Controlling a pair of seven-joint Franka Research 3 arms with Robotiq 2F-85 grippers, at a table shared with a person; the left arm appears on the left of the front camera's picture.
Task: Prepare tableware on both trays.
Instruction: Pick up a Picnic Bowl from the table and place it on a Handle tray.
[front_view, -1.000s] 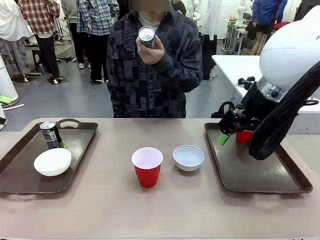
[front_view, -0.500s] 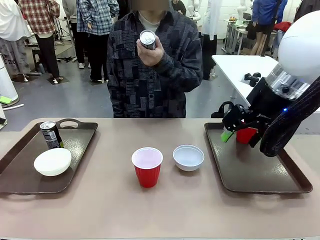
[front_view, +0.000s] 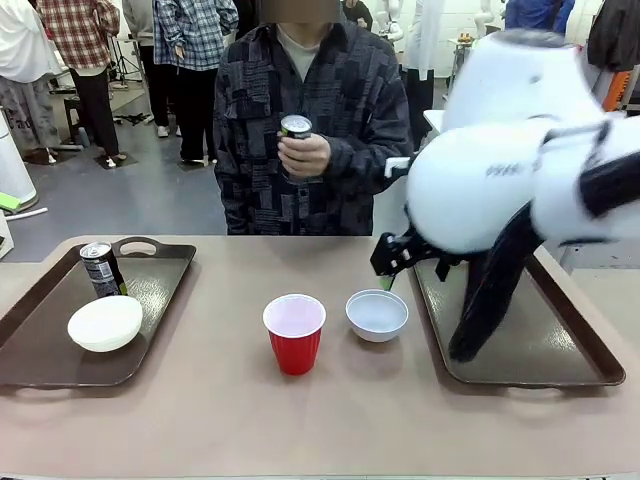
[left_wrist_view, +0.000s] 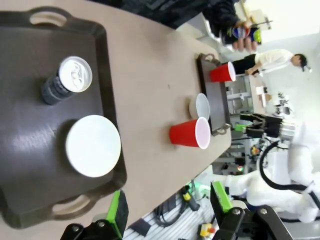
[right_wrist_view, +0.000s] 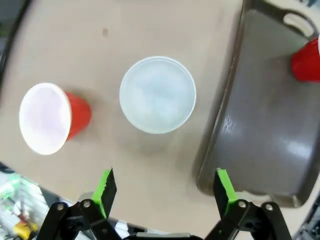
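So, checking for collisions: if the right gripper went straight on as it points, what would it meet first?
Probably the pale grey-white bowl: it sits ahead of the open right gripper, though depth is unclear.

**Plastic, metal and cloth on a matt top**

The left tray (front_view: 40, 345) and right tray (front_view: 570, 350) look like dark brown plastic with a fine grain. The right one throws soft, streaky highlights. The surface (front_view: 220, 410) is smooth, matt tan. The near red cup (front_view: 296, 350) is thin plastic, glossy red outside and satin white inside, and the far red cup (right_wrist_view: 306, 62) has the same sheen. The cream bowl (front_view: 105, 323) is smooth and faintly glossy, while the grey-white bowl (front_view: 377, 314) looks duller. The left can (front_view: 100, 272) has dark printed sides and a bright bare-metal lid, and the far can (front_view: 295, 127) shows the same silver top. The person's shirt (front_view: 350, 120) is soft patterned cloth. The right arm (front_view: 480, 190) has a glossy white shell. Its fingers (right_wrist_view: 104, 192) are black with matt green pads.
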